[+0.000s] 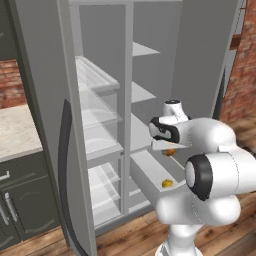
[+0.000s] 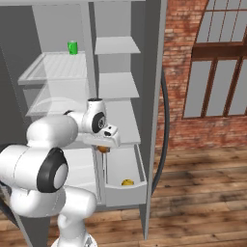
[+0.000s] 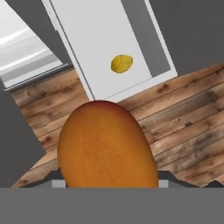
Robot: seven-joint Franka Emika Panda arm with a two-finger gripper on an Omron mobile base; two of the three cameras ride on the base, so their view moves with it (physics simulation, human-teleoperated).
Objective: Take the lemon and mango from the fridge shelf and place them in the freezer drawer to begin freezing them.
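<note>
Up close in the hand view, the mango (image 3: 107,146) fills the foreground: smooth, egg-shaped, orange deepening to red at its top, sitting right at the gripper (image 3: 107,186). The fingertips are hidden behind it there, so I'd say the jaws are clamped on the fruit, though the contact itself is hard to make out. Past the mango lies wooden floor (image 3: 188,118), then the freezer drawer (image 3: 94,37), pulled out, with the lemon (image 3: 121,64) lying on its pale bottom near one end.

From the right base view the mango (image 2: 103,149) shows as a small orange spot under the gripper (image 2: 104,147), held above the back part of the open freezer drawer (image 2: 140,166). The lemon (image 2: 127,182) rests near the drawer's front wall, well apart from the mango. This view alone gives a green mug (image 2: 72,47) on a high shelf and the brick wall (image 2: 176,72) with its window.

The left base view catches the mango (image 1: 170,151) tucked below the hand, the lemon (image 1: 167,183) in the drawer (image 1: 145,167), and a stone counter (image 1: 15,132) far left.
</note>
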